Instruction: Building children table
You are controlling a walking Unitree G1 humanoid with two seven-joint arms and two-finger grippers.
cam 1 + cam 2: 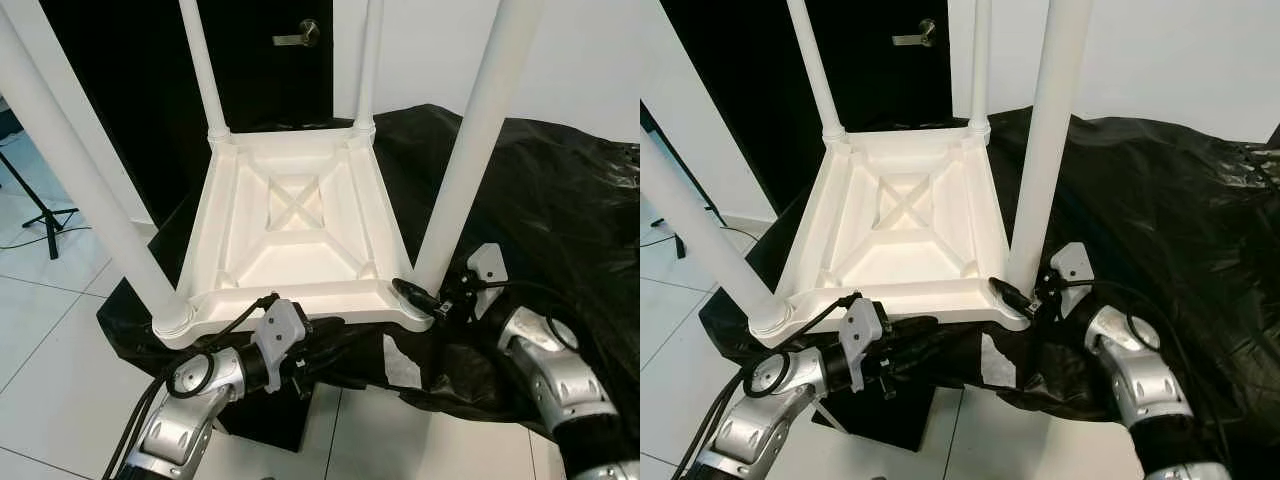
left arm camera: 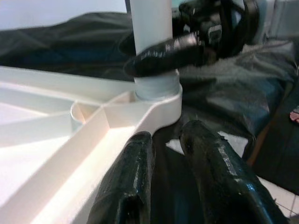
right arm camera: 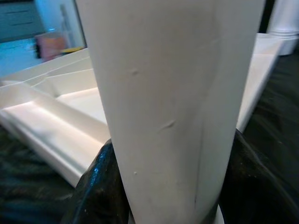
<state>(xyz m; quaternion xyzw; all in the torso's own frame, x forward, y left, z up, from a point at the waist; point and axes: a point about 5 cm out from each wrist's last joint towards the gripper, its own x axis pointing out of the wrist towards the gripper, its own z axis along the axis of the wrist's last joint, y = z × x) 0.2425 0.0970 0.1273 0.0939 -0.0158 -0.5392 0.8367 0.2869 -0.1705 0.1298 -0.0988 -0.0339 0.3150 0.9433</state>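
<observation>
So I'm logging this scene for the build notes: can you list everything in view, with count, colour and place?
table top: one, white, upside down on the black sheet
table legs: four, white, standing up from its corners
black sheet: one, black, draped under and right of the table
door: one, black, metal handle, behind the table
stand: one, black, on the tiled floor at left
left hand: one, black fingers, at the table's near edge
right hand: one, black fingers, around the near right leg's base
</observation>
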